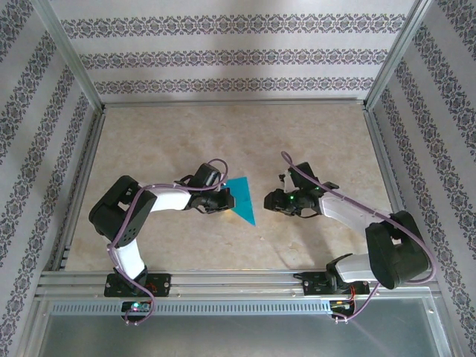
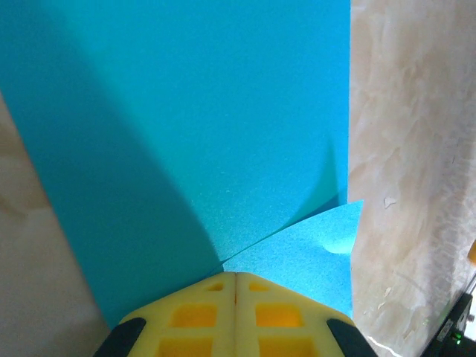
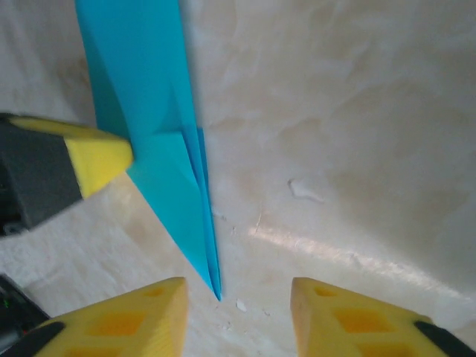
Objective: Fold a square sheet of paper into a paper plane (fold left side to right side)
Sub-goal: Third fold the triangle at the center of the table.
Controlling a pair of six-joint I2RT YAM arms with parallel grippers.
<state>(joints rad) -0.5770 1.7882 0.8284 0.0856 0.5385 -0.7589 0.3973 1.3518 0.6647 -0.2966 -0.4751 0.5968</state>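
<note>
From above, the folded teal paper (image 1: 242,199) lies flat on the table (image 1: 186,134) between the arms. Its long axis runs from a wide far edge to a sharp near tip. The left gripper (image 1: 222,202) touches its left edge. The right gripper (image 1: 272,201) sits just beside its right edge, apart from it.

On the left wrist view, the left gripper (image 2: 235,277) has its jaws together at the paper (image 2: 186,111); whether it is pinching or pressing I cannot tell.

On the right wrist view, the right gripper (image 3: 236,286) has its jaws apart and empty. The paper's (image 3: 149,89) tip points between them, slightly left of centre.
</note>
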